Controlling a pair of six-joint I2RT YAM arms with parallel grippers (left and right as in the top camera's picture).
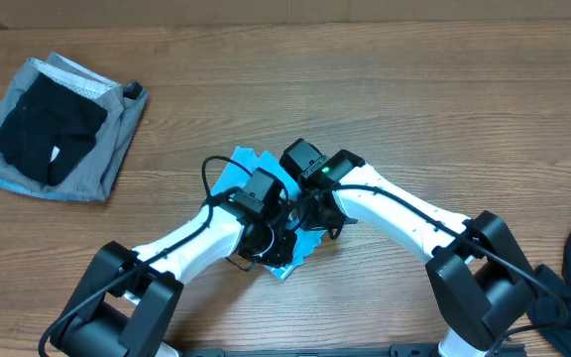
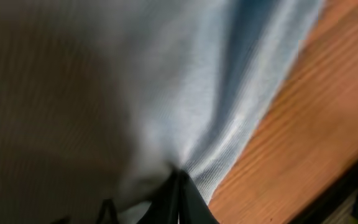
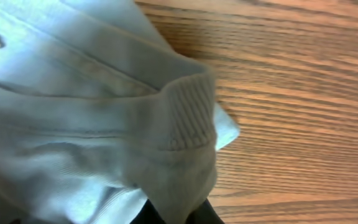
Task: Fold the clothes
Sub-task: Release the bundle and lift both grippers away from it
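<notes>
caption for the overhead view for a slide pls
Overhead: left gripper and right gripper pinch a bunched light-blue shirt; folded grey and black clothes lie far left.

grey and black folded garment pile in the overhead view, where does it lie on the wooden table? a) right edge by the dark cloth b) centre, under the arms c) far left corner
c: the grey and black folded pile lies at the far left of the wooden table, apart from the crumpled light-blue T-shirt at centre.
</notes>
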